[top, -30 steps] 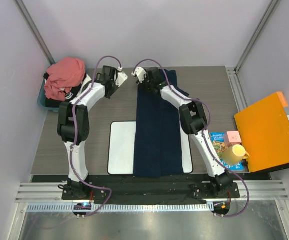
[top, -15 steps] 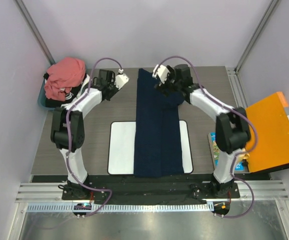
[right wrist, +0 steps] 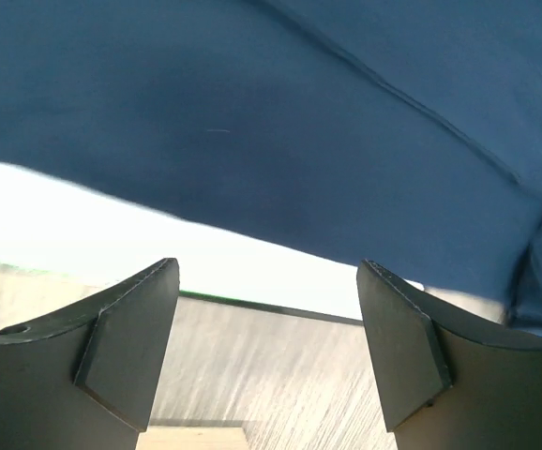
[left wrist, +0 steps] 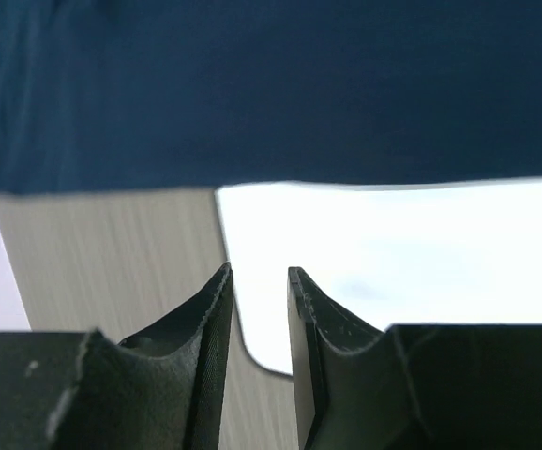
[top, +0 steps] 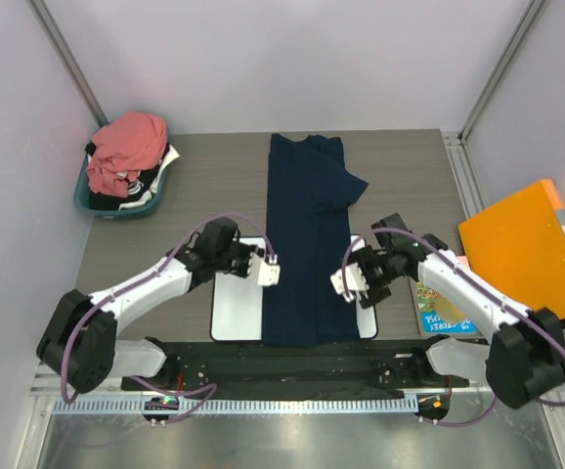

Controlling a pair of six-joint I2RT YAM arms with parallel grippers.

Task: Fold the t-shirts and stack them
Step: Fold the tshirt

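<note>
The navy t-shirt (top: 307, 244) lies as a long folded strip from the far table to the near edge, across the white mat (top: 236, 293); one sleeve sticks out to the right. My left gripper (top: 266, 271) hovers over the mat at the shirt's left edge, jaws narrowly apart and empty (left wrist: 259, 272). My right gripper (top: 344, 283) is at the shirt's right edge, wide open and empty (right wrist: 266, 267). Both wrist views show the navy shirt's edge (left wrist: 271, 84) (right wrist: 252, 122) just ahead on the mat. The salmon-pink t-shirt (top: 126, 147) is heaped in a basket at far left.
The teal basket (top: 85, 200) stands at the table's far left corner. An orange panel (top: 522, 259) lies off the right edge. A colourful book (top: 441, 311) lies by the right arm. Bare wood table (top: 410, 186) shows on both sides of the shirt.
Both arms have drawn back from the shirt's far end to its middle, one on each side. The shirt's far end now lies flat on the table.
</note>
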